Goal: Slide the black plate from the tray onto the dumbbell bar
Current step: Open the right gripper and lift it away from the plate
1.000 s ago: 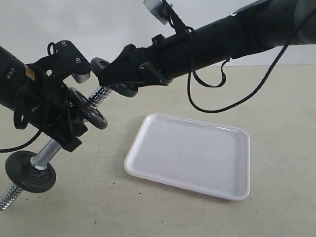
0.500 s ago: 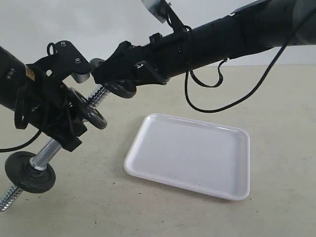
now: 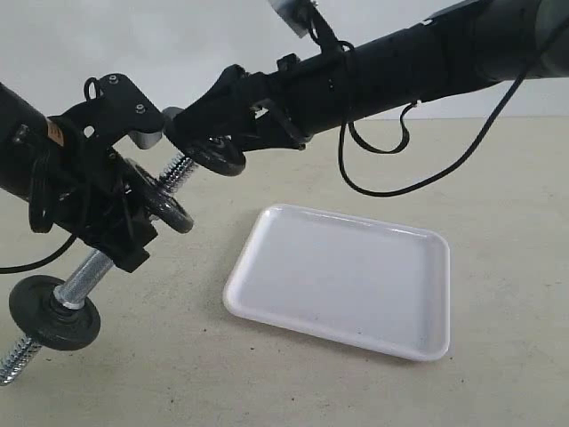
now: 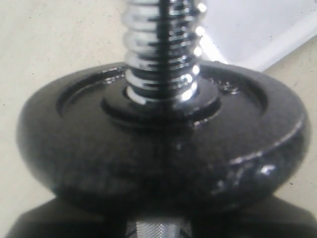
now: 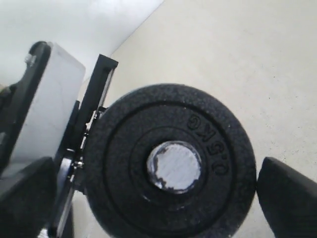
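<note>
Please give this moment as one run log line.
left claw: grips dumbbell bar | right claw: open, flanking black plate | black plate: on bar's threaded end | tray: on table

I've got a beige tabletop [image 3: 507, 267] under everything, matte and faintly speckled. Behind it I see only a plain white wall [image 3: 178, 36].

The tray [image 3: 356, 276] lies right of the dumbbell bar [image 3: 84, 271].

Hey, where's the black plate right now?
Upper left of the exterior view: the black plate sits on the dumbbell bar's upper threaded end, between the open right gripper's fingers, above and left of the tray.
</note>
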{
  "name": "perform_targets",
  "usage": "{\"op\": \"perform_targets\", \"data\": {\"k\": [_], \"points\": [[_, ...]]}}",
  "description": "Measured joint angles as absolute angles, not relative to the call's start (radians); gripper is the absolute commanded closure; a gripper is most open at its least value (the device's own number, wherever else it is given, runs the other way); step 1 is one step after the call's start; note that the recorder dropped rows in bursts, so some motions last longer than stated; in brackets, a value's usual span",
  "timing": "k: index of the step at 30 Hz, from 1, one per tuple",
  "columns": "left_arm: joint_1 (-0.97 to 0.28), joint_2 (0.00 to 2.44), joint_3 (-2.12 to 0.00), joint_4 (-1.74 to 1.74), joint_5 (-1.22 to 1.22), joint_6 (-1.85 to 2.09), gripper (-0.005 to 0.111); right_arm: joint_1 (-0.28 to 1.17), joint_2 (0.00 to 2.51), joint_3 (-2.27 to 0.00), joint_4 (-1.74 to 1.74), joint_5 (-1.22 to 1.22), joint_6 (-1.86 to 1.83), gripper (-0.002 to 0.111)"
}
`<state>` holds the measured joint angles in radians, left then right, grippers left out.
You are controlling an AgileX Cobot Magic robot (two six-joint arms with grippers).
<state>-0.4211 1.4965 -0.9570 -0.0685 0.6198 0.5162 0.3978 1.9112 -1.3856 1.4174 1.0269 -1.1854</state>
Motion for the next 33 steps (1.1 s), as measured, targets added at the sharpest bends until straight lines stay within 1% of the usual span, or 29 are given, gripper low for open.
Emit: {"op": "perform_targets", "data": {"k": [3,12,16,18,19,20,22,23,25,26,27,28,33], "points": [[-0.419,1.504,-0.957,-0.062,0.637,0.506,0.102,0.369,1.897,-1.392,1.439,1.073,-1.162,0.008],[-0.419,1.513,-0.953,-0.060,0.653,0.504,0.102,0.366,1.896,-1.392,1.418,1.073,-1.157,0.008],[-0.419,1.513,-0.953,-0.060,0.651,0.497,0.102,0.366,1.896,-1.392,1.328,1.073,-1.154,0.008],[-0.419,1.513,-0.953,-0.056,0.651,0.482,0.102,0.365,1.896,-1.392,1.300,1.075,-1.149,0.010],[-0.419,1.513,-0.953,-0.056,0.651,0.471,0.102,0.365,1.896,-1.392,1.289,1.075,-1.149,0.013],[-0.419,1.513,-0.953,-0.056,0.651,0.461,0.102,0.365,1.896,-1.392,1.283,1.075,-1.149,0.018],[-0.419,1.513,-0.953,-0.054,0.651,0.438,0.102,0.365,1.896,-1.392,1.268,1.073,-1.149,0.038],[-0.419,1.513,-0.953,-0.052,0.651,0.430,0.102,0.365,1.896,-1.393,1.261,1.073,-1.149,0.053],[-0.419,1.513,-0.953,-0.052,0.651,0.410,0.102,0.364,1.896,-1.393,1.247,1.073,-1.147,0.088],[-0.419,1.513,-0.953,-0.052,0.651,0.400,0.102,0.364,1.896,-1.393,1.236,1.073,-1.147,0.110],[-0.419,1.513,-0.953,-0.050,0.651,0.389,0.102,0.364,1.896,-1.393,1.218,1.078,-1.147,0.106],[-0.419,1.513,-0.953,-0.050,0.651,0.380,0.102,0.363,1.896,-1.393,1.195,1.080,-1.143,0.105],[-0.412,1.513,-0.953,-0.048,0.651,0.308,0.102,0.363,1.896,-1.393,1.033,1.088,-1.077,0.106]]}}
